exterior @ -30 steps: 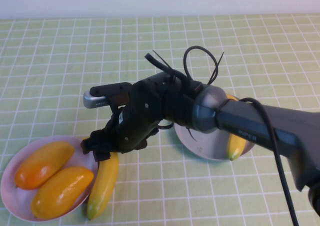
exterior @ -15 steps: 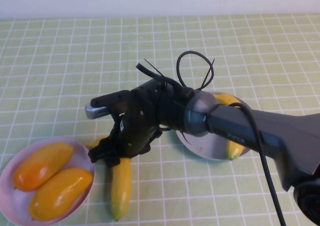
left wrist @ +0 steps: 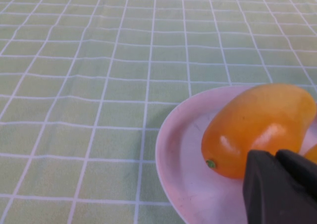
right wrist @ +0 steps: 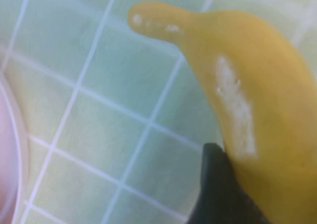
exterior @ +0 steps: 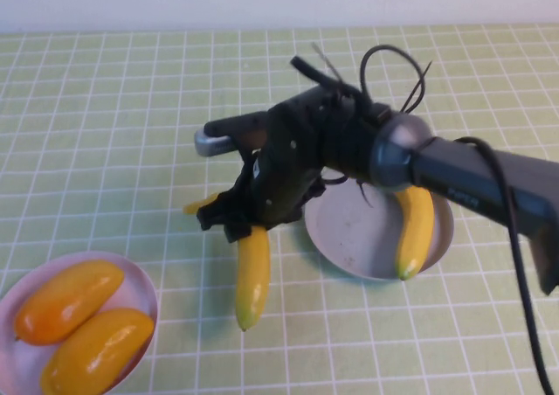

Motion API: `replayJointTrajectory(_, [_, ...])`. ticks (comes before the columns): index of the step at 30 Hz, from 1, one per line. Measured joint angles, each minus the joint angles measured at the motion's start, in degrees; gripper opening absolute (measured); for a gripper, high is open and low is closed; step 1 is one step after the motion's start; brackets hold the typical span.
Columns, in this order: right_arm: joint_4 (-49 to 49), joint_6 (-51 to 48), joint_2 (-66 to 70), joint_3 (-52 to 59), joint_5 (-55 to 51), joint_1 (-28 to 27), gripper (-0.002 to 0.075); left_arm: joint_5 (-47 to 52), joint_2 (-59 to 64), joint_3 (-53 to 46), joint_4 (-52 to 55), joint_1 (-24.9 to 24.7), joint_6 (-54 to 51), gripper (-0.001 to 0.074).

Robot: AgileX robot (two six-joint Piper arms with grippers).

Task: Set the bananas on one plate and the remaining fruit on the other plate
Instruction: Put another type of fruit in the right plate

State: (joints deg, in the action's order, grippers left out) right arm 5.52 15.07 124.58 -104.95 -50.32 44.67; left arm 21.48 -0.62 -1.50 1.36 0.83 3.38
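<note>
smooth curved banana [exterior: 251, 277] in right pincer [exterior: 229, 223]

1 banana [exterior: 251, 277] off-plate, 1 on grey plate [exterior: 349, 238]; mangoes [exterior: 83, 321] on pink

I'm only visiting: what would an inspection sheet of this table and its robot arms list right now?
Surface: green checked tablecloth.
Job's things: two mangoes on the pink plate; one banana on the grey-blue plate; second banana between the plates, its upper end in the right gripper.
Clutter: nothing seen.
Grippers: right gripper shut on the second banana; left gripper shut, empty, beside the pink plate.
Cables: black cable and loops on the right arm.
Surroundings: pale wall behind.
</note>
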Motion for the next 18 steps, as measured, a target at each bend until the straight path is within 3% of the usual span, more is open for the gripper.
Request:
replayJointTrajectory(7, [-4.6, 2.1, -6.7, 0.9, -6.2, -5.5, 0.033, 0.0, 0.0, 0.0, 0.0, 0.0, 0.0, 0.0001])
replayJointTrajectory(14, [-7.6, 3.8, -8.8, 6.5, -6.2, -13.6, 0.033, 0.0, 0.0, 0.0, 0.0, 0.0, 0.0, 0.0001])
replayJointTrajectory(18, [-7.8, 4.1, -8.8, 8.1, -5.3, -15.5, 0.033, 0.0, 0.0, 0.0, 0.0, 0.0, 0.0, 0.0001])
